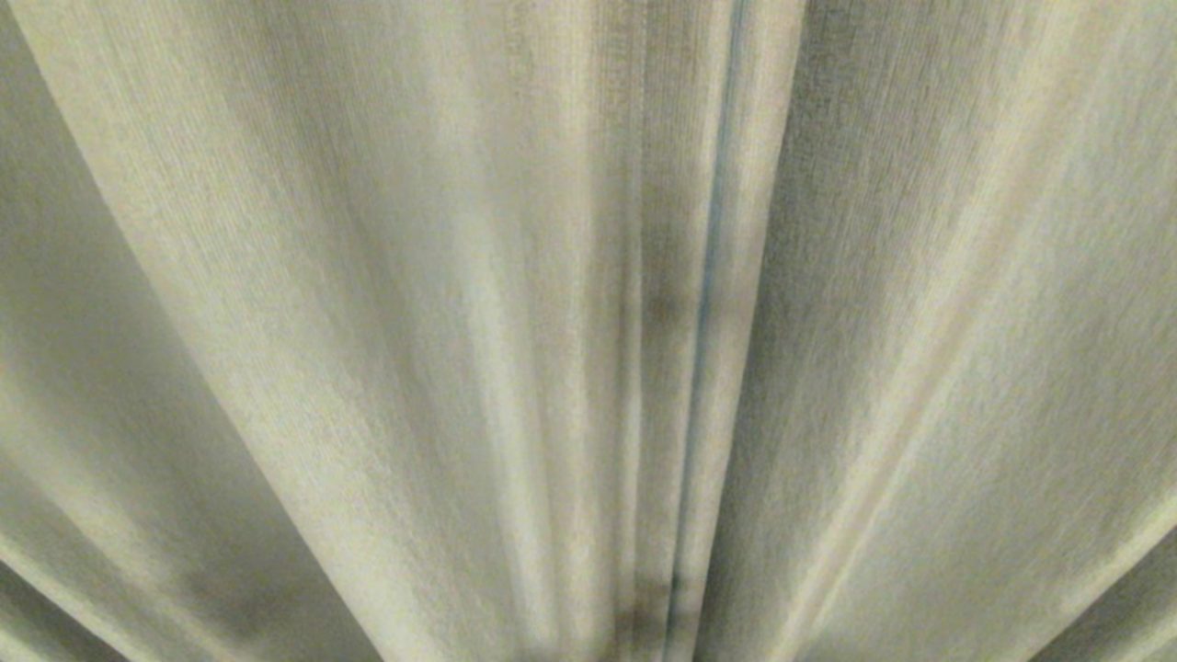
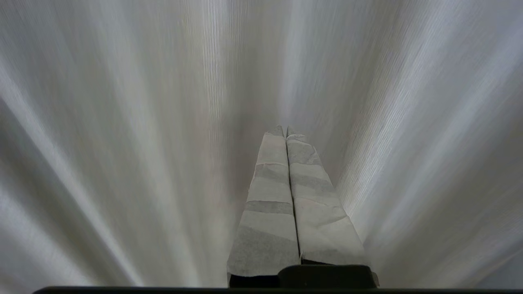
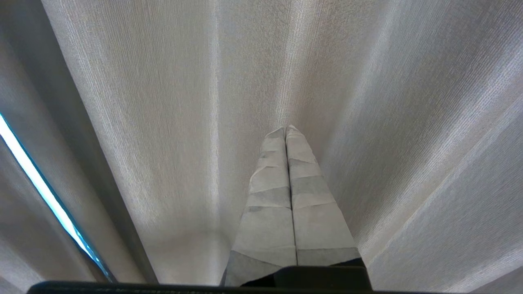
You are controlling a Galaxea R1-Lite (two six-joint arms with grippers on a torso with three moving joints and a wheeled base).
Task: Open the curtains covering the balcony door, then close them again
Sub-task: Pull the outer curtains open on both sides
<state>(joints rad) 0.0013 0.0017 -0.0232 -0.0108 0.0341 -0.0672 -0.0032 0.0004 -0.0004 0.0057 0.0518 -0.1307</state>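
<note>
The curtains (image 1: pixel 414 322) are hanging drawn together right in front of the robot, filling everything it is looking at, so the balcony door behind them is staying hidden. In the head view two cream drapes are meeting at a thin bluish seam (image 1: pixel 713 276), running top to bottom just right of centre.

The left gripper (image 2: pixel 286 131) is pointing straight into the folds with its taped fingers pressed flat together and nothing between them. The right gripper (image 3: pixel 285 128) is doing the same, pinched closed and empty, tips close to the cloth; whether either is touching it, I cannot tell.

The fabric is looking soft, woven and fairly heavy, falling in deep pleats. It will probably be giving and bunching rather than sliding stiffly, so pinching a single fold near an inner edge by the seam seems the likeliest hold.

Only the right wrist view is showing a bright slit of daylight (image 3: pixel 36 183) between the panels, on that gripper's left. The left wrist view is showing nothing but unbroken pleats, and only the head view is showing the seam's full run.
</note>
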